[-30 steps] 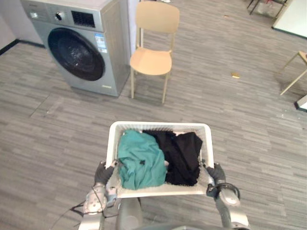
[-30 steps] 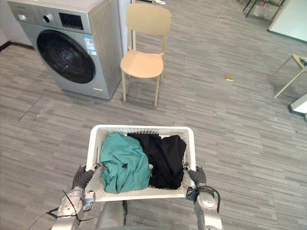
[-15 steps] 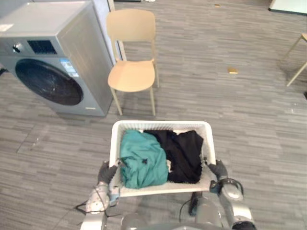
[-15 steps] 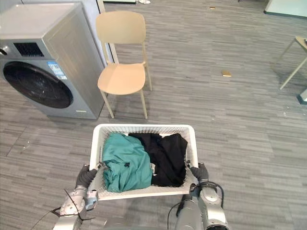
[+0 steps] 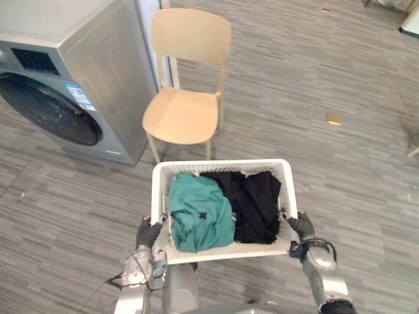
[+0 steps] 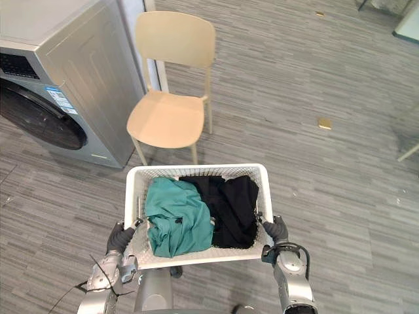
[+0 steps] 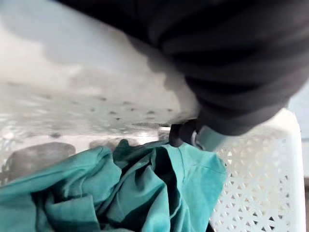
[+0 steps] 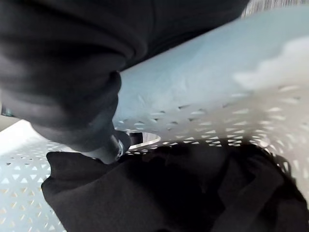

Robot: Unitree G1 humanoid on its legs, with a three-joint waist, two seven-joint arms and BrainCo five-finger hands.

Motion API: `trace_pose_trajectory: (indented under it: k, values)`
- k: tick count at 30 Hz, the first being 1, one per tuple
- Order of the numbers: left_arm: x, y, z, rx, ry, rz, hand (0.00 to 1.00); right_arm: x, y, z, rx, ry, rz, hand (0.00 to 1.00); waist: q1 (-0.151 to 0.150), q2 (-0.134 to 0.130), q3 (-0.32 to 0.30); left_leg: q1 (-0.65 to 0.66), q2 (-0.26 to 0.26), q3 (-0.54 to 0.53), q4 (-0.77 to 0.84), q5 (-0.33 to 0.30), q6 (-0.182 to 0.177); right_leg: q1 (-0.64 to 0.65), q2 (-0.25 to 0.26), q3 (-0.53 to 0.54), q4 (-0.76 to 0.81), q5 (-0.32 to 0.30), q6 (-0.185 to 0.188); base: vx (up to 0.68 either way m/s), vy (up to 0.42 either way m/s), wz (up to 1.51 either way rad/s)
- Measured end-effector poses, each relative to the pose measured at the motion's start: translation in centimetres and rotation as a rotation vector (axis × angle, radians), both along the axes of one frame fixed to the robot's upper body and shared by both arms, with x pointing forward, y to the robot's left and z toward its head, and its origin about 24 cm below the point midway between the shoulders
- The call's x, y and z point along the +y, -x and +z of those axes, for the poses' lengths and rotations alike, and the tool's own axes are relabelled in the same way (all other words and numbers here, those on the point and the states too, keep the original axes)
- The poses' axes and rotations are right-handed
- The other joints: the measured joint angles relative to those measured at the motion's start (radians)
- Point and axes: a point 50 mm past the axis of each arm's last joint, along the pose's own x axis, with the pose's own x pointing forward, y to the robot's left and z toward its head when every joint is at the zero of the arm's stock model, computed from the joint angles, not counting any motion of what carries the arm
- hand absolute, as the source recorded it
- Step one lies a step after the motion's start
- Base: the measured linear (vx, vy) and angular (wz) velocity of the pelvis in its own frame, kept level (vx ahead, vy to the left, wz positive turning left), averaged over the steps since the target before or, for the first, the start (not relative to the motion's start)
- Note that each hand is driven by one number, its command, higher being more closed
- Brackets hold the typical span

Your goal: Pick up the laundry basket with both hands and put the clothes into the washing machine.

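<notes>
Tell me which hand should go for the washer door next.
Left, probably. The washing machine stands on the robot's left, door shut, nearer the left hand than the right hand; both grip the laundry basket.

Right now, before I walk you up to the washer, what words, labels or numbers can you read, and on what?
No text can be read as it stands.
The sticker on the front of the washing machine: print too small to read.
The dark panel along the machine's upper front: no legible characters.
The laundry basket, green garment, black garment and chair: no print visible.
</notes>
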Motion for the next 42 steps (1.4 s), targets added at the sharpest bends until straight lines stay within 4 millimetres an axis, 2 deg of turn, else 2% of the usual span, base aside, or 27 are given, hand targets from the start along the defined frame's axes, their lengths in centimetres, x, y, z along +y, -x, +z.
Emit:
trace_pose_trajectory:
  k: [2, 3, 4, 5, 6, 7, 8, 9, 11, 12, 13, 16, 19, 20, 21, 23, 24, 26, 27, 29, 30, 32, 33, 34, 35, 37, 42]
  values:
    - [1.3, 0.0, 0.9, -0.036, -0.026, 0.065, 1.0, 1.5, -1.9, 1.3, -0.059, -0.024, 0.038, 1.0, 0.027, -0.003, 0.005, 0.01, -0.02, -0.007, 0.027, -0.035, 0.049, 0.024, 0.028, -0.004, -0.039, 0.039, 0.014, 0.26, 0.082, 0.24]
    - [1.4, -0.1, 1.2, -0.049, -0.029, 0.076, 1.0, 1.7, -2.3, 1.6, -0.073, -0.027, 0.044, 1.0, 0.033, -0.004, 0.007, 0.016, -0.026, -0.011, 0.045, -0.054, 0.054, 0.034, 0.034, -0.02, -0.038, 0.064, 0.011, 0.26, 0.054, 0.24]
    - [1.6, -0.1, 1.8, -0.077, -0.036, 0.086, 1.0, 1.9, -2.7, 2.0, -0.095, -0.026, 0.049, 1.0, 0.044, 0.015, 0.008, 0.028, -0.026, -0.034, 0.091, -0.099, 0.033, 0.054, 0.031, -0.051, 0.005, 0.069, 0.019, 0.23, 0.089, 0.35]
    - [1.6, 0.0, 2.2, -0.1, -0.043, 0.09, 1.0, 1.9, -2.8, 2.2, -0.117, -0.03, 0.042, 1.0, 0.045, 0.034, 0.01, 0.043, -0.027, -0.067, 0.104, -0.139, 0.009, 0.041, 0.015, -0.055, 0.12, 0.068, 0.02, 0.21, 0.119, 0.41]
    - [1.6, 0.0, 2.5, -0.114, -0.052, 0.085, 1.0, 1.7, -2.6, 2.2, -0.12, -0.03, 0.033, 1.0, 0.043, 0.033, 0.011, 0.056, -0.034, -0.077, 0.099, -0.159, -0.008, 0.019, -0.007, -0.049, 0.202, 0.067, 0.022, 0.16, 0.14, 0.53]
    - [1.9, 0.0, 3.0, -0.128, -0.074, 0.08, 1.0, 2.0, -2.5, 2.0, -0.119, -0.041, 0.029, 1.0, 0.042, 0.013, 0.01, 0.081, -0.054, -0.077, 0.085, -0.175, -0.011, -0.062, -0.073, -0.005, 0.4, 0.088, 0.05, 0.18, 0.115, 0.33]
    - [2.0, 0.1, 3.0, -0.126, -0.081, 0.081, 1.0, 2.2, -2.5, 2.0, -0.12, -0.046, 0.03, 1.0, 0.041, 0.008, 0.011, 0.087, -0.06, -0.073, 0.086, -0.186, -0.011, -0.097, -0.096, 0.021, 0.474, 0.109, 0.065, 0.18, 0.105, 0.21]
    - [2.2, 0.3, 2.9, -0.12, -0.089, 0.081, 1.0, 2.3, -2.5, 2.0, -0.119, -0.052, 0.031, 1.0, 0.039, 0.011, 0.013, 0.092, -0.069, -0.074, 0.089, -0.201, -0.006, -0.147, -0.124, 0.053, 0.577, 0.156, 0.062, 0.18, 0.104, 0.07]
    - [2.3, 0.3, 2.9, -0.117, -0.094, 0.08, 1.0, 2.7, -2.4, 1.9, -0.11, -0.062, 0.038, 1.0, 0.033, 0.021, 0.022, 0.119, -0.073, -0.074, 0.084, -0.221, 0.0, -0.24, -0.144, 0.091, 0.739, 0.118, 0.057, 0.19, 0.109, 0.01]
    - [2.3, 0.5, 2.9, -0.112, -0.097, 0.084, 1.0, 3.1, -2.4, 1.7, -0.098, -0.07, 0.045, 1.0, 0.031, 0.04, 0.034, 0.158, -0.076, -0.067, 0.064, -0.226, 0.006, -0.288, -0.139, 0.08, 0.771, 0.04, 0.023, 0.22, 0.117, -0.16]
    - [2.5, 0.7, 2.8, -0.107, -0.103, 0.103, 1.0, 3.4, -2.4, 1.7, -0.091, -0.069, 0.06, 1.0, 0.025, 0.041, 0.034, 0.2, -0.082, -0.053, 0.027, -0.225, 0.006, -0.323, -0.12, 0.066, 0.709, -0.019, -0.029, 0.22, 0.11, -0.17]
    - [2.4, 0.7, 3.1, -0.121, -0.114, 0.1, 1.0, 3.4, -2.5, 1.8, -0.097, -0.064, 0.064, 1.0, 0.012, 0.049, 0.033, 0.241, -0.096, -0.038, -0.018, -0.223, -0.006, -0.383, -0.063, 0.028, 0.394, -0.018, -0.063, 0.16, 0.029, 0.0]
    - [2.1, 0.2, 3.1, -0.125, -0.112, 0.086, 1.0, 2.9, -2.4, 1.8, -0.093, -0.047, 0.058, 1.0, -0.014, 0.046, 0.031, 0.263, -0.13, -0.072, 0.014, -0.255, -0.008, -0.405, -0.039, 0.065, 0.134, 0.087, -0.084, 0.28, -0.058, 0.4]
    - [1.9, 0.1, 3.1, -0.124, -0.113, 0.077, 1.0, 2.8, -2.3, 1.7, -0.088, -0.042, 0.053, 1.0, -0.014, 0.046, 0.031, 0.269, -0.135, -0.085, 0.033, -0.272, -0.012, -0.4, -0.038, 0.081, 0.133, 0.111, -0.094, 0.32, -0.158, 0.81]
    - [1.5, 0.1, 3.0, -0.12, -0.113, 0.062, 1.0, 2.4, -2.0, 1.4, -0.077, -0.031, 0.041, 1.0, -0.026, 0.058, 0.024, 0.27, -0.134, -0.126, 0.077, -0.307, -0.025, -0.378, -0.026, 0.106, 0.148, 0.183, -0.101, 0.27, -0.165, 0.68]
    - [1.0, 0.3, 2.5, -0.104, -0.097, 0.065, 1.0, 1.9, -1.8, 1.3, -0.071, -0.015, 0.04, 1.0, -0.032, 0.099, 0.003, 0.267, -0.084, -0.173, 0.115, -0.34, -0.054, -0.342, 0.014, 0.071, 0.151, 0.175, -0.098, 0.33, -0.196, 0.54]
    - [1.0, 0.3, 2.4, -0.101, -0.091, 0.07, 1.0, 1.9, -1.8, 1.5, -0.08, -0.015, 0.043, 1.0, -0.031, 0.105, -0.001, 0.264, -0.065, -0.187, 0.135, -0.342, -0.061, -0.324, 0.035, 0.057, 0.135, 0.162, -0.102, 0.38, -0.232, 0.33]
    - [0.9, 0.2, 2.4, -0.104, -0.084, 0.072, 1.0, 1.7, -1.5, 1.9, -0.1, -0.009, 0.038, 1.0, -0.03, 0.112, -0.001, 0.203, 0.006, -0.208, 0.296, -0.295, -0.129, -0.253, 0.094, 0.023, 0.074, 0.161, -0.114, 0.32, -0.226, 0.17]
    - [0.9, 0.2, 2.4, -0.104, -0.083, 0.074, 1.0, 1.6, -1.4, 2.0, -0.102, -0.006, 0.035, 1.0, -0.029, 0.111, -0.001, 0.184, 0.024, -0.205, 0.355, -0.267, -0.129, -0.23, 0.104, 0.023, 0.053, 0.161, -0.117, 0.24, -0.161, -0.06]
    - [0.3, -0.1, 2.2, -0.101, -0.064, 0.048, 1.0, 1.0, -1.1, 2.1, -0.106, 0.004, 0.014, 1.0, -0.011, 0.096, -0.004, 0.134, 0.051, -0.18, 0.424, -0.254, -0.115, -0.189, 0.099, 0.036, 0.013, 0.161, -0.119, 0.18, -0.072, -0.17]
    - [-0.1, -0.8, 2.3, -0.115, -0.055, 0.029, 1.0, 0.5, -1.3, 2.3, -0.116, 0.008, -0.007, 1.0, -0.009, 0.086, -0.005, 0.107, 0.059, -0.173, 0.38, -0.266, -0.097, -0.19, 0.085, 0.048, 0.003, 0.162, -0.118, 0.2, 0.076, -0.26]
    - [-0.4, -1.7, 2.8, -0.143, -0.049, 0.007, 1.0, 0.1, -1.6, 2.5, -0.124, 0.014, -0.017, 1.0, -0.01, 0.079, -0.002, 0.094, 0.067, -0.178, 0.222, -0.264, -0.099, -0.198, 0.065, 0.067, -0.001, 0.169, -0.106, 0.21, 0.227, -0.32]
    - [-0.4, -2.1, 3.1, -0.156, -0.05, 0.002, 1.0, 0.1, -1.8, 2.7, -0.129, 0.016, -0.023, 1.0, -0.011, 0.086, -0.005, 0.121, 0.074, -0.207, -0.014, -0.175, -0.116, -0.201, 0.057, 0.083, -0.003, 0.177, -0.083, 0.17, 0.304, -0.4]
    - [-0.4, -2.1, 3.0, -0.155, -0.052, 0.004, 1.0, 0.2, -1.9, 2.7, -0.131, 0.014, -0.022, 1.0, -0.009, 0.081, -0.005, 0.132, 0.069, -0.201, -0.033, -0.098, -0.146, -0.2, 0.054, 0.092, -0.011, 0.179, -0.063, 0.14, 0.255, -0.35]
    - [-0.2, -2.1, 2.9, -0.147, -0.061, 0.002, 1.0, 0.5, -2.1, 2.6, -0.128, 0.002, -0.023, 1.0, -0.012, 0.053, -0.008, 0.134, 0.051, -0.176, -0.045, -0.088, -0.131, -0.201, 0.04, 0.098, -0.032, 0.192, -0.041, 0.15, 0.185, -0.15]
    - [1.0, -3.3, 3.9, -0.18, -0.112, 0.003, 1.0, 1.6, -3.2, 3.0, -0.141, -0.031, -0.022, 1.0, -0.008, -0.002, -0.005, 0.128, 0.011, -0.153, -0.067, -0.076, -0.113, -0.193, 0.03, 0.079, -0.076, 0.193, -0.04, 0.18, 0.161, -0.04]
    - [1.9, -4.5, 5.1, -0.223, -0.142, 0.019, 1.0, 2.9, -5.5, 4.1, -0.168, -0.034, 0.001, 1.0, -0.002, 0.002, 0.002, 0.126, -0.001, -0.153, -0.081, -0.076, -0.108, -0.19, 0.041, 0.061, -0.111, 0.215, -0.037, 0.03, 0.035, -0.04]
